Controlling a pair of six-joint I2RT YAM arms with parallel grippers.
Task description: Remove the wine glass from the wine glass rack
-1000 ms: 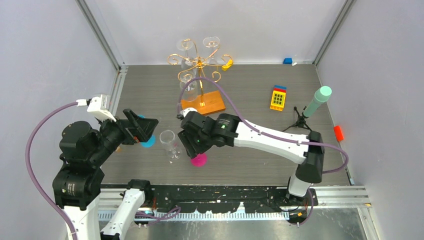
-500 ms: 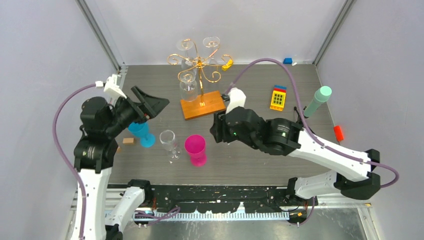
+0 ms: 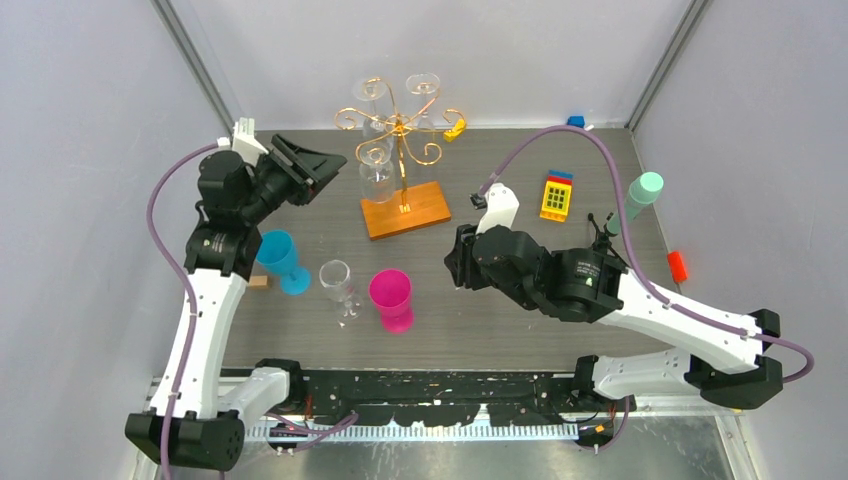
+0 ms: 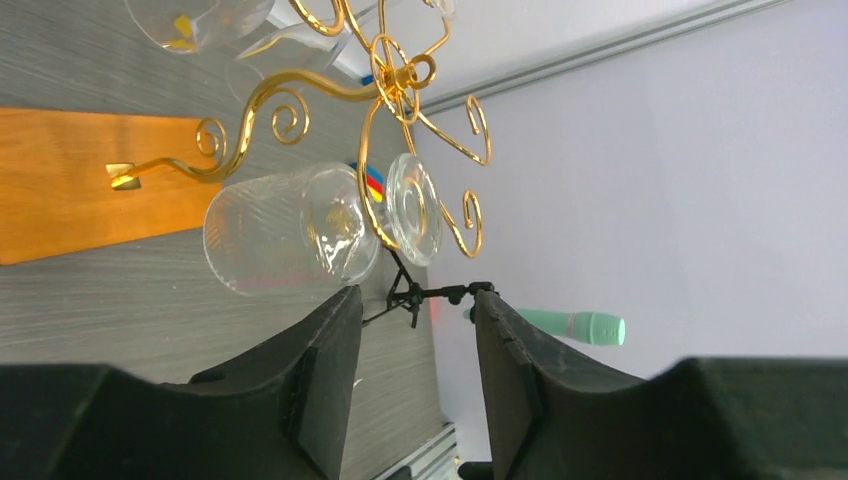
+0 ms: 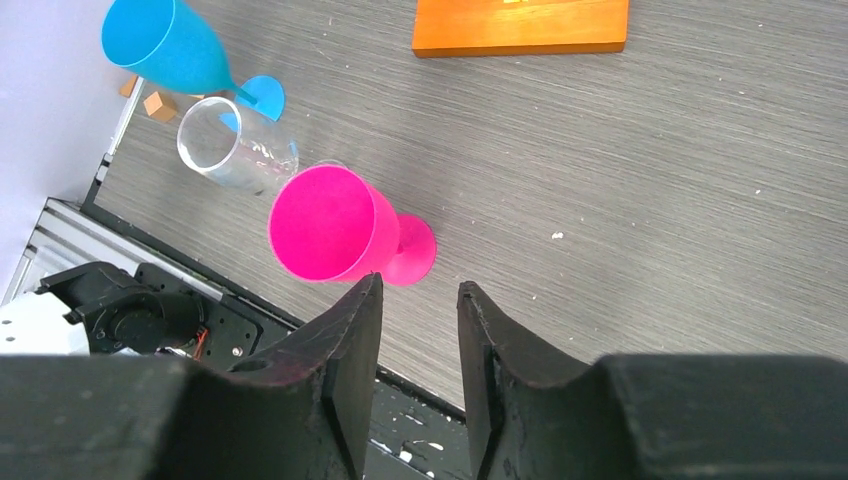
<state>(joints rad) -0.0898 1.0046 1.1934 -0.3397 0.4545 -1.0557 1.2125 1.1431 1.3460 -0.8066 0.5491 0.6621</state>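
My left hand point(image 4: 412, 300) is raised, fingers partway apart with nothing between them. It points at the wine glass point(image 4: 290, 240), which hangs bowl-down by its foot from a scroll arm of the wine glass rack point(image 4: 400, 75), just ahead of my fingertips and not touching them. My right hand point(image 5: 420, 290) hovers over the tabletop point(image 5: 700, 200), its gap narrow and empty. The pink goblet point(image 5: 330, 225) stands just beyond it, with a clear glass point(image 5: 235, 150) and a blue goblet point(image 5: 165, 45) farther out.
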